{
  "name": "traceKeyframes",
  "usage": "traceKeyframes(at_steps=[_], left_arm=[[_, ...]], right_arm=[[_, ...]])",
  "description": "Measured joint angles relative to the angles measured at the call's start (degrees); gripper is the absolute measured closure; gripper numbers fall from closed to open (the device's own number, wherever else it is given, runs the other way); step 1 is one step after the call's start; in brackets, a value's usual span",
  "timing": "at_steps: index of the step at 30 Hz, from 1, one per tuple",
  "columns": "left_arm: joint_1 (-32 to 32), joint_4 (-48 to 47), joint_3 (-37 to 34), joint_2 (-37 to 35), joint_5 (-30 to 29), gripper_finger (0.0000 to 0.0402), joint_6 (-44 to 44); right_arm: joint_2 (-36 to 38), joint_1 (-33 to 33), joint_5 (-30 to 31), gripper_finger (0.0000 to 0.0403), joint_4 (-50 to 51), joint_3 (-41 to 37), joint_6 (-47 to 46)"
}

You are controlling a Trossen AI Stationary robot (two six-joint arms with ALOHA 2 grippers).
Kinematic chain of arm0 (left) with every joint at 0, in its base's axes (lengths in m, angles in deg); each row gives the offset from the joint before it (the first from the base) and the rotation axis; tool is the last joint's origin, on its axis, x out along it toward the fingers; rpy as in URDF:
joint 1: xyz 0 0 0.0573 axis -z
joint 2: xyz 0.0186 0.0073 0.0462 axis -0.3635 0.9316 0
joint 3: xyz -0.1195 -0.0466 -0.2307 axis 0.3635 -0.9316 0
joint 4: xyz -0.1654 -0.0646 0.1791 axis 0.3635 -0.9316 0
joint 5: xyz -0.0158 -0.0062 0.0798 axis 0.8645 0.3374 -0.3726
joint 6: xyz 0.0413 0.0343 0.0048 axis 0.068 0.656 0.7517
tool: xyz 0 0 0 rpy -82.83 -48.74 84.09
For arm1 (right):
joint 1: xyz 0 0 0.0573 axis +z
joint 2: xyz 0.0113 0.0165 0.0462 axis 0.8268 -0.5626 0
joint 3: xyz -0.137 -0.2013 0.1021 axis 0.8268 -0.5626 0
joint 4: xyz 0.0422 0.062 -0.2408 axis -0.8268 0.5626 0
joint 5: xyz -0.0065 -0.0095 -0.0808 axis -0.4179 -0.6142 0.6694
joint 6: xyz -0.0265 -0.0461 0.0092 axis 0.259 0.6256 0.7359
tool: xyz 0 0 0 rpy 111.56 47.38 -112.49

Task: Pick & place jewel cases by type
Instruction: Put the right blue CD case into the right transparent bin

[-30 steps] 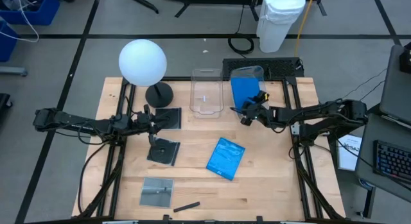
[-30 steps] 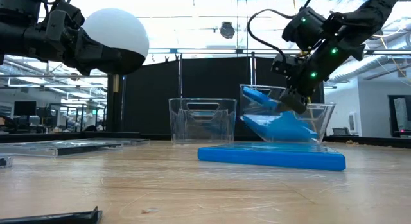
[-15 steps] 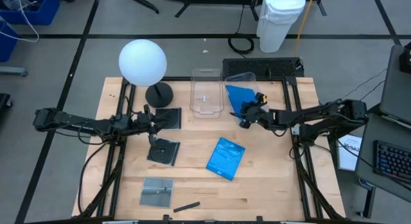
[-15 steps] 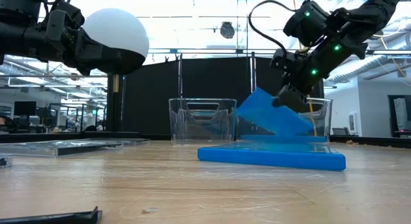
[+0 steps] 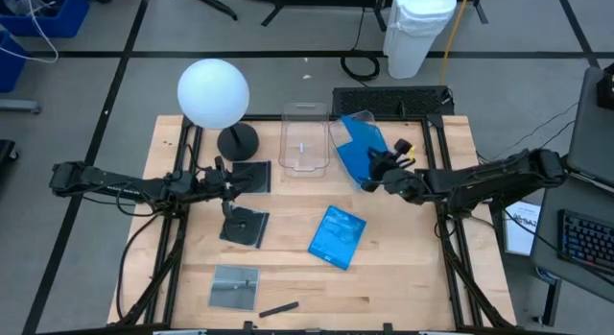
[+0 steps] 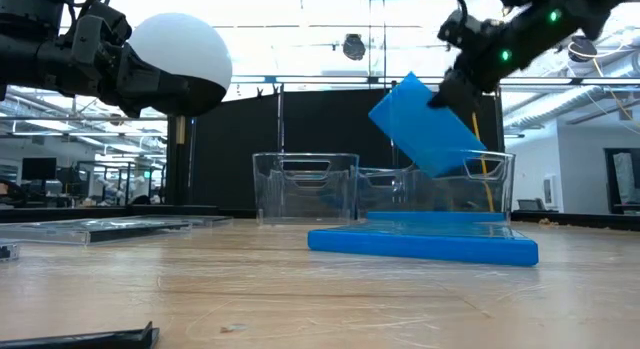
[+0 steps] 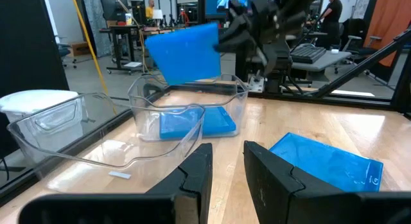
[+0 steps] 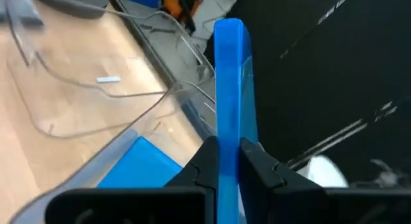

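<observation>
Your right claw [image 8: 227,161] pinches 1 blue jewel case [image 6: 426,126] by its edge, tilted above the clear tub [image 6: 440,184]. It's thin, stiff, slick plastic; keep pinching the rim squarely.

Blue cases: one tilted, lifted [image 5: 357,149]; one flat [image 5: 337,236]. Dark cases [image 5: 244,226] flat, left.

We see three bright blue jewel cases: one lifted [image 5: 357,143], one inside a clear tub [image 7: 196,123], one lying on the pale wood-grain bench [image 5: 413,277] at [image 5: 337,236]. Three more cases are dark: two near-black [image 5: 251,177] [image 5: 244,227], one greyer [image 5: 235,286]. The second tub [image 5: 305,138] is clear too. The lamp's globe [image 5: 213,93] is white on a black base. Both arms are dark, the right gripper [image 6: 443,97] black with green lights.
</observation>
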Motion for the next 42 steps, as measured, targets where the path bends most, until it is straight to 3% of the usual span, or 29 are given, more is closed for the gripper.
traceKeyframes(at_steps=[3,8,12,16,21,33,42], left_arm=[[0.0,0.0,0.0,0.0,0.0,0.0305,0.0],[0.0,0.02,0.0,-0.02,0.0,0.0305,-0.02],[0.0,0.02,0.0,-0.02,0.0,0.0305,-0.02],[0.0,0.02,0.0,-0.02,0.0,0.0305,0.0],[0.0,0.0,0.0,0.0,0.0,0.0305,-0.02],[0.0,0.02,0.0,-0.02,0.0,0.0305,0.0],[0.01,0.01,0.0,-0.02,0.0,0.0305,0.0]], right_arm=[[-0.23,-0.41,-2.4,0.038,10.79,6.17,-7.02],[-5.04,-3.41,-11.68,0.038,32.18,21.25,-18.44],[-11.7,-9.16,-21.03,0.038,49.99,34.05,-27.14],[-19.21,-15.54,-27.0,0.038,61.74,43.22,-29.53],[-25.95,-21.4,-32.83,0.038,64.43,48.29,-28.65],[-35.33,-26.87,-36.15,0.0377,68.38,49.06,-29.66],[-34.63,-25.93,-37.9,0.0268,64.14,49.01,-28.67]])
